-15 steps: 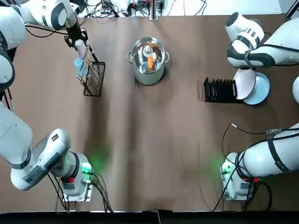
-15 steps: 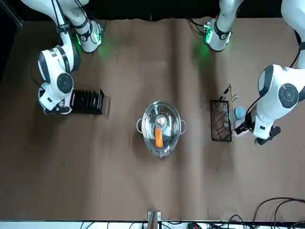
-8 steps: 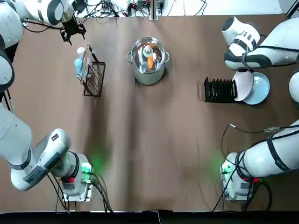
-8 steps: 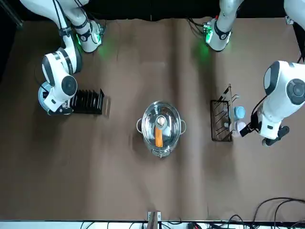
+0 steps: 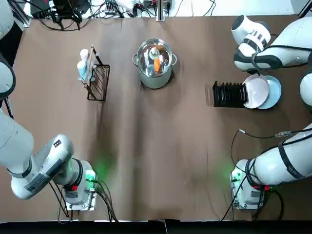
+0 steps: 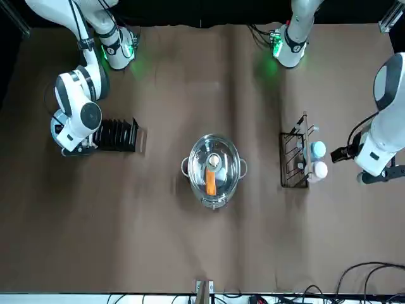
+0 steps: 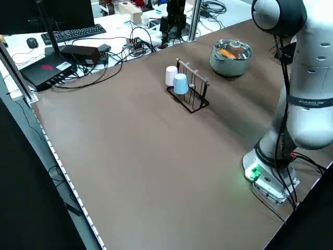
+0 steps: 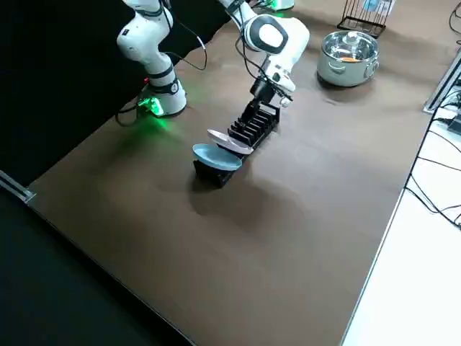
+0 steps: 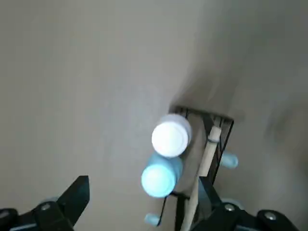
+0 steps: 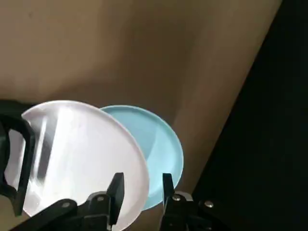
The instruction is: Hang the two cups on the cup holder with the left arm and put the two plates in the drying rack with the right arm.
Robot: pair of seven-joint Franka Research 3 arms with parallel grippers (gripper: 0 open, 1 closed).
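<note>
The white cup (image 5: 84, 53) and the light blue cup (image 5: 82, 68) hang side by side on the cup holder (image 5: 99, 82); the left wrist view shows the same white cup (image 9: 171, 137) and blue cup (image 9: 161, 176). My left gripper (image 6: 340, 154) is open and empty, well clear of the cups on their outer side. The white plate (image 5: 255, 91) leans against the end of the black drying rack (image 5: 228, 94) and overlaps the light blue plate (image 5: 274, 92), which rests in the rack's end. My right gripper (image 10: 142, 185) hovers open above the white plate (image 10: 82, 159).
A steel pot (image 5: 155, 62) holding an orange item stands mid-table at the far side. Cables and desk gear (image 7: 67, 54) lie beyond the far edge. Both arm bases (image 5: 80, 187) glow green at the near edge.
My left gripper let go of the white cup on the holder and drew back from it. The white plate sank from a steep tilt to lie flatter over the blue plate.
</note>
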